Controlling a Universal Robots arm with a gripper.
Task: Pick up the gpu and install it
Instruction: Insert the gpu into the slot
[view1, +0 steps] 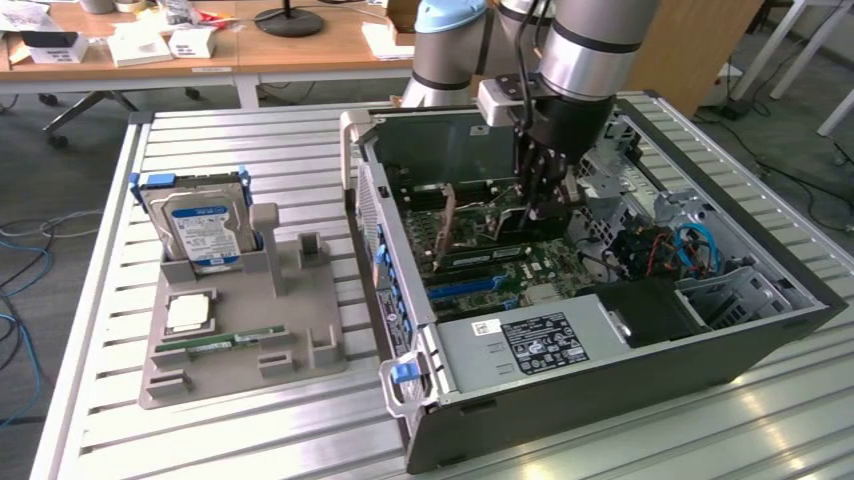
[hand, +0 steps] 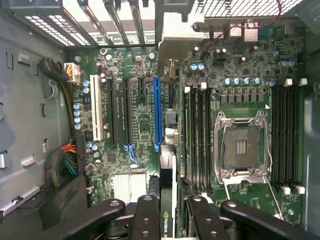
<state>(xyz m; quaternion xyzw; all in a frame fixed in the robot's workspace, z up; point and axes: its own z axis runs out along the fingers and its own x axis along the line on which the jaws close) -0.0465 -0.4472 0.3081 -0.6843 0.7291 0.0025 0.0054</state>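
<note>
Black fingers (hand: 148, 216) seemingly clasping one gpu (hand: 165, 220) inside one case (view1: 641, 362)

The tool (hand: 173, 216) hangs over the motherboard (hand: 142, 125) inside the computer case (hand: 25, 100). Its black fingers (hand: 148, 215) are closed on the gpu (hand: 165, 222), which is seen edge-on with a green logo strip. The card's edge roughly lines up with the long blue expansion slot (hand: 158, 112). Black slots and a white slot (hand: 96, 111) run beside the blue one. The metal-framed CPU socket (hand: 241, 147) sits between two banks of memory slots (hand: 197, 140). Coloured cables (hand: 62, 165) bunch at the board's edge by the case wall.
</note>
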